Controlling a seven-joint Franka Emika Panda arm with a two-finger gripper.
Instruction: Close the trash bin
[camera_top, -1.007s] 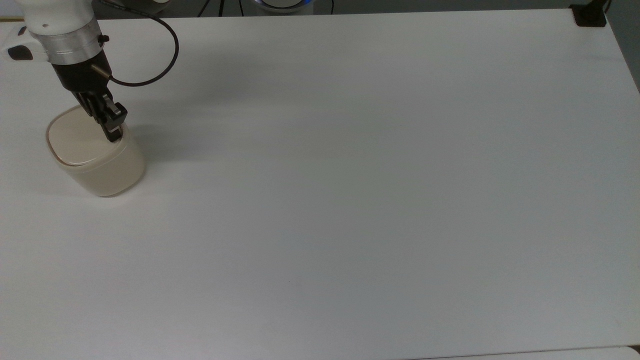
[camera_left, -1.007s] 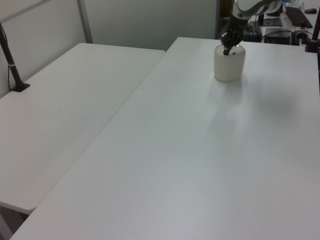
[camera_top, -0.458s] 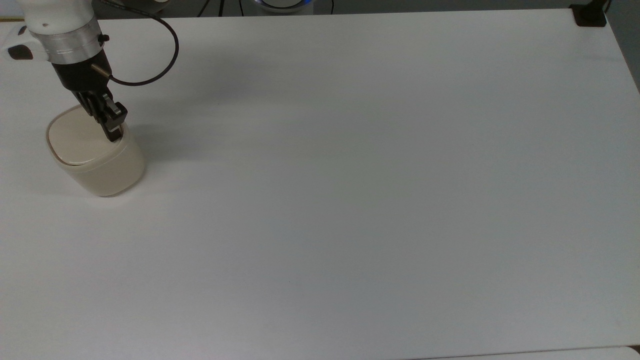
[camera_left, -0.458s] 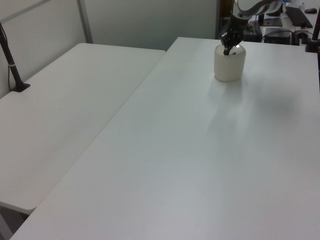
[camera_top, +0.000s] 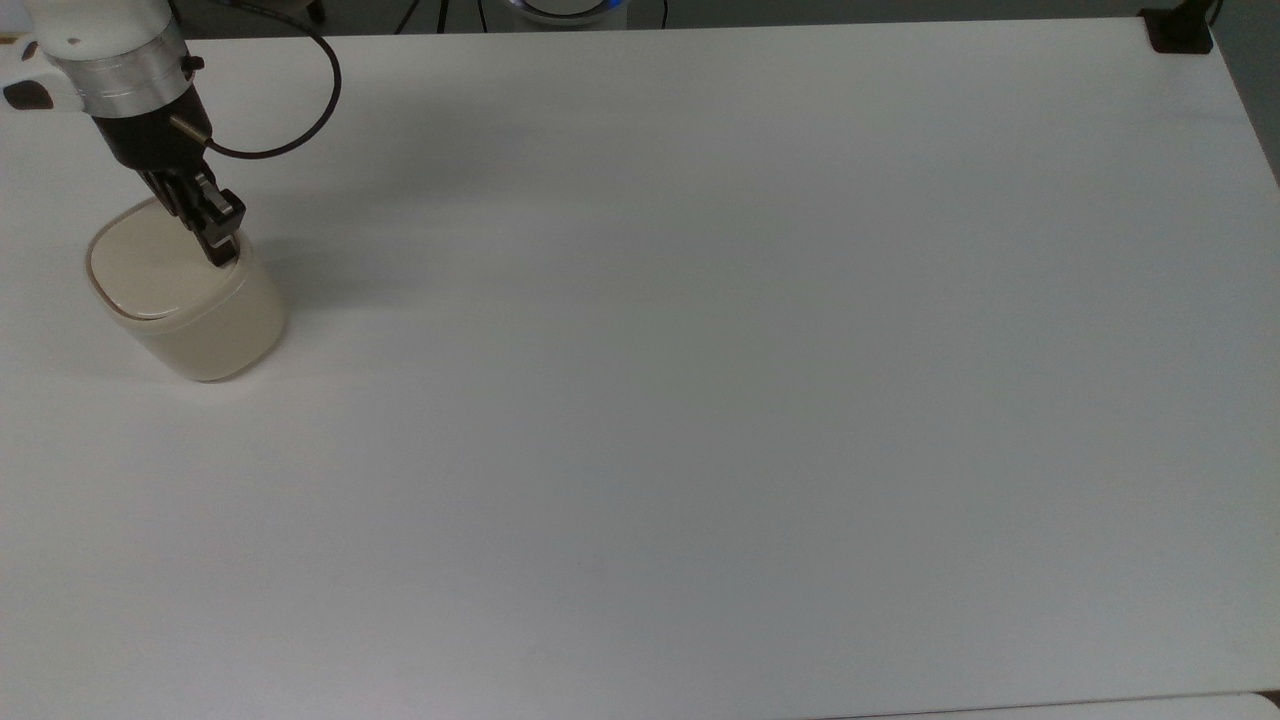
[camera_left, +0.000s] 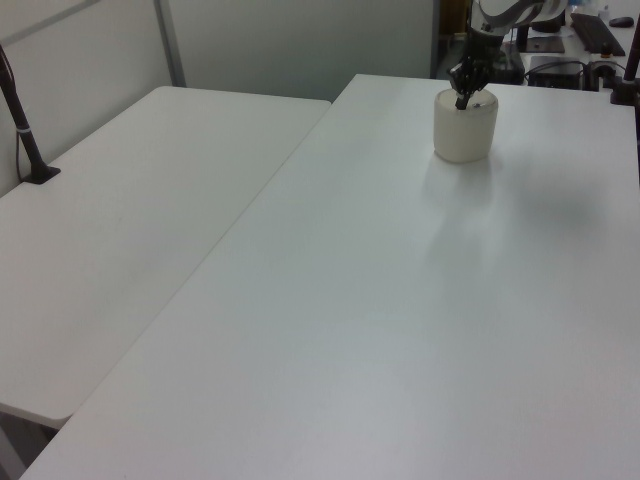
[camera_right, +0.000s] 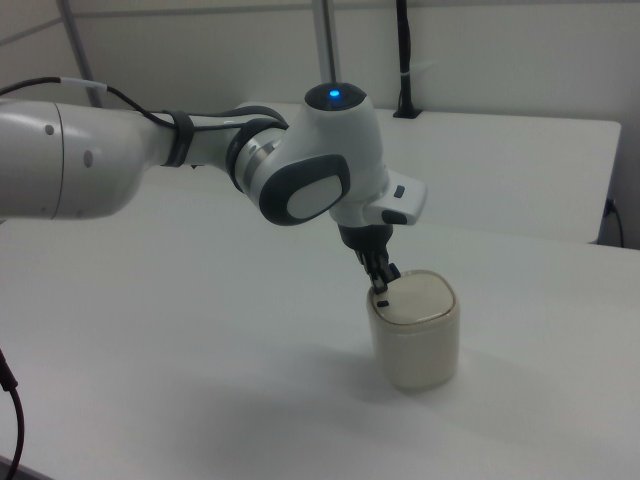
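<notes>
The trash bin stands near the top view's left edge on the white table, its flat lid lying level on the rim with only a thin dark seam along the near edge. The jaws come down from above onto the lid's corner toward the top view's right, tips touching or just above the lid; they look drawn close together with nothing between them. A black cable loops from the wrist over the table. In the left view the one bin sits far back on the nearer of two white tables, toward the left view's right, and the jaws reach down onto its top from the arm above; a second table lies alongside on the left view's left, with a black post at its far edge. In the right view the bin stands in the lower middle, upright, its lid flat and closed, and the jaws meet the lid at its edge toward the right view's left, narrow, gripping nothing, beside a small black mark there. The white arm stretches in from the right view's left. Counted: one bin, one lid, one arm, one pair of jaws, two tables.
</notes>
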